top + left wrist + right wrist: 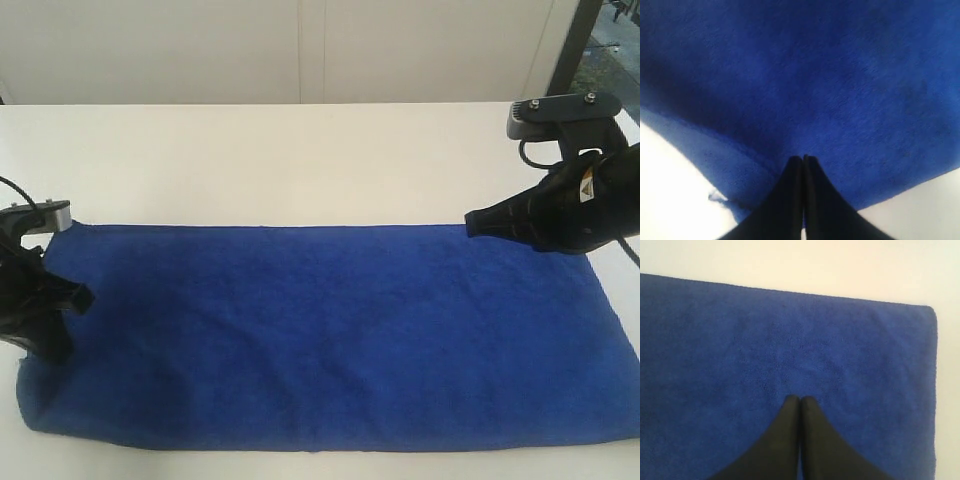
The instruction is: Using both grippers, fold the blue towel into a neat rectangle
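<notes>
One blue towel (330, 330), one left gripper (803, 159) and one right gripper (800, 399), two in all, two black fingers (785, 440) on each, one white table (300, 160).

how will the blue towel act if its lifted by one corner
Likely floppy: the blue towel lies limp and flat on the table, so it should drape and sag rather than hold shape. Probably light, since it looks like thin cloth. Its fuzzy nap suggests it grips rather than slips.
</notes>
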Controlling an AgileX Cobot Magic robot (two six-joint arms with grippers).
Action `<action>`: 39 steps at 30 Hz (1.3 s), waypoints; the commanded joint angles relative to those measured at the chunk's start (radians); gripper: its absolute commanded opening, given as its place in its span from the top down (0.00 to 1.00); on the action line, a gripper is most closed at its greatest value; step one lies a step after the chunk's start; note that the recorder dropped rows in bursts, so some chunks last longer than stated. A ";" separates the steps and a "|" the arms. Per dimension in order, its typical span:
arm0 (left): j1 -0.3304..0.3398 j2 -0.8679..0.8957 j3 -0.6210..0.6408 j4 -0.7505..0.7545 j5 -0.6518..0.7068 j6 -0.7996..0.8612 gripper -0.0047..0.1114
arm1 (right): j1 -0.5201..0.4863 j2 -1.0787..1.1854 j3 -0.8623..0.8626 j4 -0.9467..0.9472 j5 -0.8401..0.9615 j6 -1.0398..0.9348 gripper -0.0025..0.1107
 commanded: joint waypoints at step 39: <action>-0.003 -0.005 0.045 -0.549 -0.098 0.490 0.51 | -0.006 0.000 0.004 0.001 -0.013 -0.012 0.98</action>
